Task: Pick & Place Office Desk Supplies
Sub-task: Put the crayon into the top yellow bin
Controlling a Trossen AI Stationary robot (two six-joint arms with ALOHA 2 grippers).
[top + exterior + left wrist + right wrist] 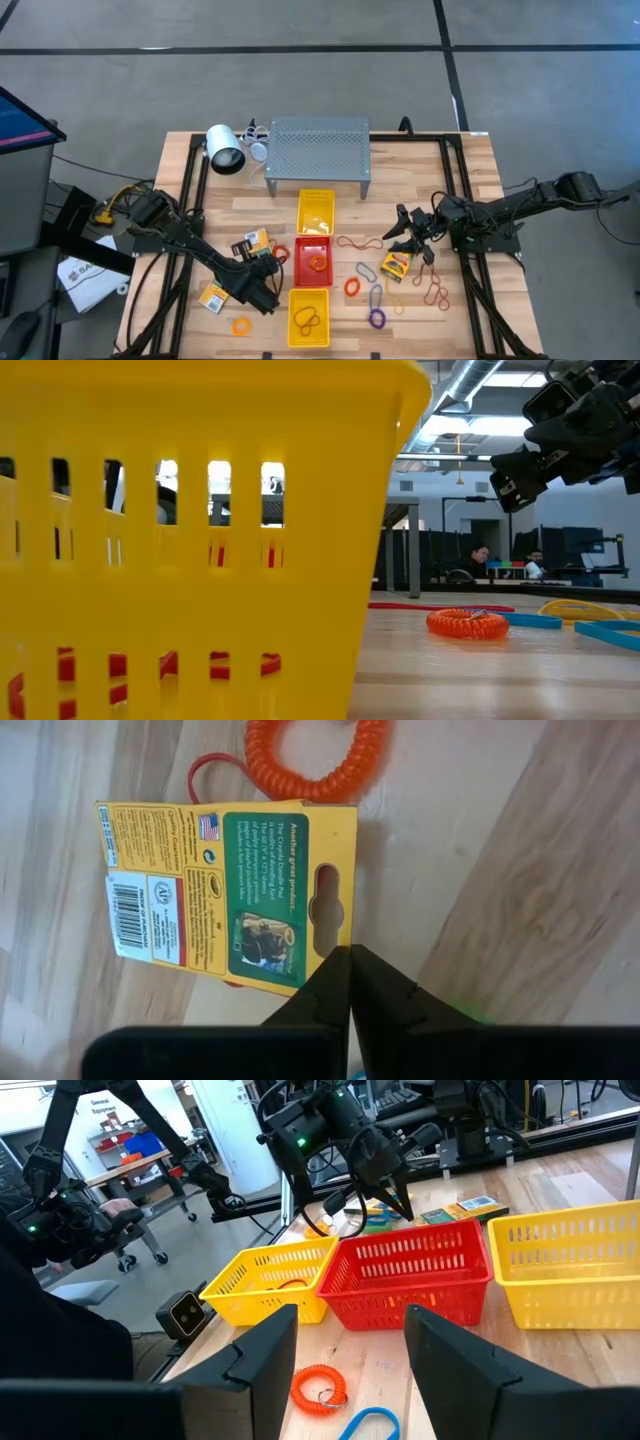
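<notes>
Wood-grain table (460,180) — left gripper (349,952) pinched on flat card packet (225,890).

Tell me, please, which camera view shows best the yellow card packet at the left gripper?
The left wrist view: the card packet fills the picture, its print readable, with the shut left gripper at its edge. The high view shows it only small. In the right wrist view it is small too, behind the trays. The low view does not show it.

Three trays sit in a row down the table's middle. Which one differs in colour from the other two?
The middle tray: it is red, between the yellow tray nearer the metal shelf and the yellow tray at the table's near edge.
</notes>
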